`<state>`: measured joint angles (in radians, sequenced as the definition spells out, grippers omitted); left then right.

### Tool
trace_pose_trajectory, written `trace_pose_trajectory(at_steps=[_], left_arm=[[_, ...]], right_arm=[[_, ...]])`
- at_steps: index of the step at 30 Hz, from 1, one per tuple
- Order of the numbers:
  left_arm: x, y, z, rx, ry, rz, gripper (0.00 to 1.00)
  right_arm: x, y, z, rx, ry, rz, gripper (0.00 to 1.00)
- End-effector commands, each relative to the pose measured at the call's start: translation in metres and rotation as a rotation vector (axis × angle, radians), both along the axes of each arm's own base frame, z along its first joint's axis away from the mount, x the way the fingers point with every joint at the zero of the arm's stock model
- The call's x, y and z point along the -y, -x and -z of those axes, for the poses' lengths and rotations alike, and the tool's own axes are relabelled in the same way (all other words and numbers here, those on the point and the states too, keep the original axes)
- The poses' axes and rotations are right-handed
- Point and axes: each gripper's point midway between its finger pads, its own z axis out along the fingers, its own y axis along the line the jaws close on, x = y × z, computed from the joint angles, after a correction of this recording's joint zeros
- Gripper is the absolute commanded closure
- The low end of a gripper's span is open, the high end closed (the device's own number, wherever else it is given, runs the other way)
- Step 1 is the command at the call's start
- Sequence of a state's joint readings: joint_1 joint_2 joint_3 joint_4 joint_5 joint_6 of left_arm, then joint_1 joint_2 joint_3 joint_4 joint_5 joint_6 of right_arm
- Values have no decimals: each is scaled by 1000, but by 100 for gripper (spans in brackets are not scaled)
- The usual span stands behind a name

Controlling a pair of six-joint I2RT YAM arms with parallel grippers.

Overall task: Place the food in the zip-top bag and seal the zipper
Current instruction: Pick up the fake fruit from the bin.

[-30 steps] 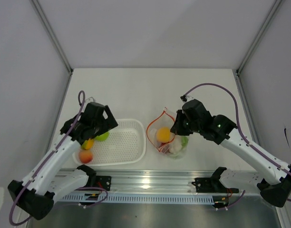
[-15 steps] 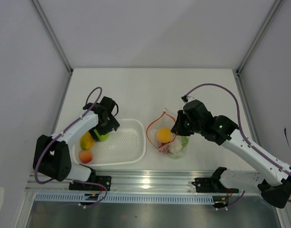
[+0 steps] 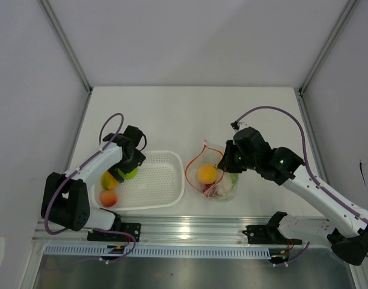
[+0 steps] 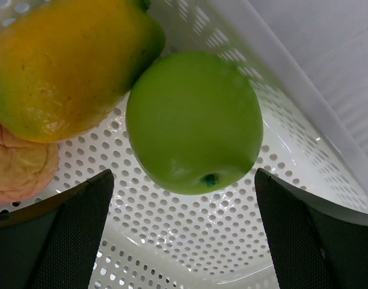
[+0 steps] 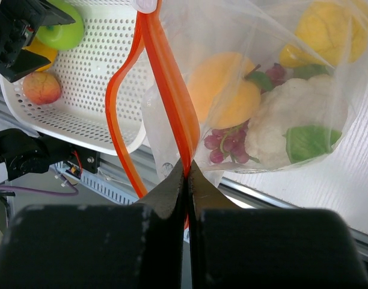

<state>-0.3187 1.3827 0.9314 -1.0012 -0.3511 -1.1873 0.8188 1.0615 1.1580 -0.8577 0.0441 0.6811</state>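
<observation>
**Top view.** White slotted basket (image 3: 163, 183) on table (image 3: 172, 114), left of centre. Left gripper (image 3: 128, 164) low over basket's left end, jaws spread wide, nothing held. Below it green apple (image 3: 131, 174), with yellow-orange fruit (image 3: 109, 179) and peach-red fruit (image 3: 108, 198) alongside, all in basket. Zip-top bag (image 3: 213, 180) just right of basket, mouth gaping, zipper (image 3: 195, 160) looped open. Right gripper (image 3: 223, 161) at bag's mouth.

**L wrist.** Apple centred betw. the two dark fingers (image 4: 70, 235), gaps both sides, no contact seen. Yellow-orange fruit touching apple at upper left. Peach-red fruit at far left edge.

**R wrist.** Jaws pressed fully together, pinching the zipper strip. Bag hanging floppy from that grip. Inside bag: orange fruit (image 5: 223, 90), grape bunch (image 5: 220, 144), cauliflower lump (image 5: 280, 135), yellow fruit (image 5: 328, 27), green piece (image 5: 307, 141). Basket w. remaining three fruits in bkgd, upper left.
</observation>
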Motion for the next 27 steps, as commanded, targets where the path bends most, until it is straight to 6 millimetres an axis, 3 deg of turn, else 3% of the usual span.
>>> trace_pose_trajectory(at_steps=[1,11,18,24,25,27], left_arm=[[-10,-8,-1,59,-10,-80,0],[-15,-13,15,34,12,-127,1],[-16,-14,26,25,20,-131,7],[-14,-16,27,39,32,-109,18],[-13,-16,27,40,35,-106,28],[-12,-16,27,50,47,-104,36]], right_arm=[[-3,-2,-9,17,-25,3,100],[-3,-2,-10,15,-21,2,100],[-3,-1,-10,13,-18,3,100],[-4,-3,-8,9,-18,2,100],[-5,-3,-8,9,-18,2,100],[-5,-3,-8,9,-20,3,100]])
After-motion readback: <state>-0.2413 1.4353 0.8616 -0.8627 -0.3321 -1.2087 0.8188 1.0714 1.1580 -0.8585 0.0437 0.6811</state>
